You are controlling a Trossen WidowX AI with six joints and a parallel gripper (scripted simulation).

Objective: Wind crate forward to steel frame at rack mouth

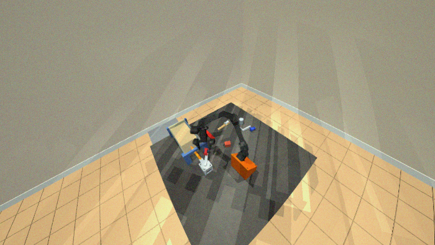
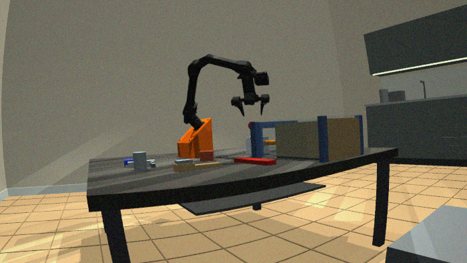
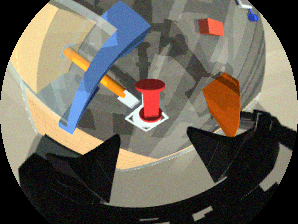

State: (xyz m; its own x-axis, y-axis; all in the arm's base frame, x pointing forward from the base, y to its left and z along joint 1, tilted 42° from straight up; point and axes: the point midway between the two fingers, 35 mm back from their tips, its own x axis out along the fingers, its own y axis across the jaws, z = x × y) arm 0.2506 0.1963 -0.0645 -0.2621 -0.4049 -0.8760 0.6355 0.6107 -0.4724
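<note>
My gripper [image 2: 251, 106] [image 3: 154, 133] is open and empty, hanging high above the winch. The white winch [image 1: 206, 166] [image 3: 136, 120] stands on the bench in front of the cubby. Its red drum [image 1: 206, 151] [image 3: 152, 98] stands upright on its top, directly below my fingers. An orange strap [image 1: 197, 155] [image 2: 270, 142] [image 3: 100, 74] runs from the winch through the blue frame [image 2: 257, 140] [image 3: 109, 50] at the cubby's mouth. The tan crate [image 1: 181, 135] [image 2: 297, 140] sits flat inside the cubby, behind the frame. I cannot tell whether its front touches the frame.
A red bar [image 2: 255, 161], a red cube [image 1: 227, 143] [image 2: 207, 155] [image 3: 212, 26], a wooden bar [image 2: 197, 165], a grey cylinder [image 2: 139, 161] and a small blue piece [image 1: 252, 129] lie on the bench. The orange arm base [image 1: 243, 166] [image 2: 197, 140] stands beside the winch.
</note>
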